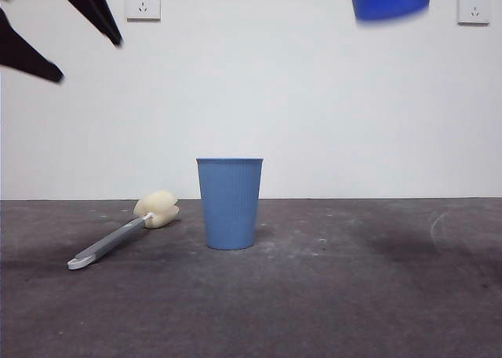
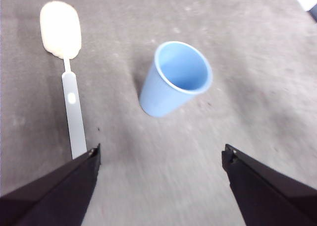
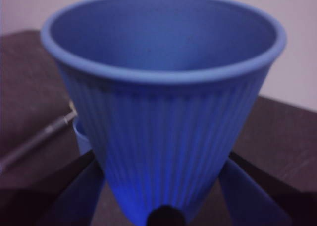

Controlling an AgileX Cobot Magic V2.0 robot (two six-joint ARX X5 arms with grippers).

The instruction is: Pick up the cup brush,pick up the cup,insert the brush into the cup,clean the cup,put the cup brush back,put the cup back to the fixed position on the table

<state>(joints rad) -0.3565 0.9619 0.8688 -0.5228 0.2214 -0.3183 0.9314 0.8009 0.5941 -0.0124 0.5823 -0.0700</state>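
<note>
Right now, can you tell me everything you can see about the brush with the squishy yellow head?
The cup brush lies flat on the table, untouched. It has a long thin grey handle with a white tip and a cream-yellow lobed sponge head that looks soft. In the front view the head points toward the wall, close beside the standing blue tumbler but apart from it. The open left gripper hangs above, holding nothing.

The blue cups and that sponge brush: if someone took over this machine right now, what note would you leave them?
Right gripper: shut on a blue ribbed plastic cup, held high above the table.
Left gripper: open, empty, raised above the grey-handled cup brush with the cream sponge head.
The brush lies flat on the dark grey table, beside a second blue cup standing upright.
Done: cup picked up.
Left: put the cup back on the table.
</note>
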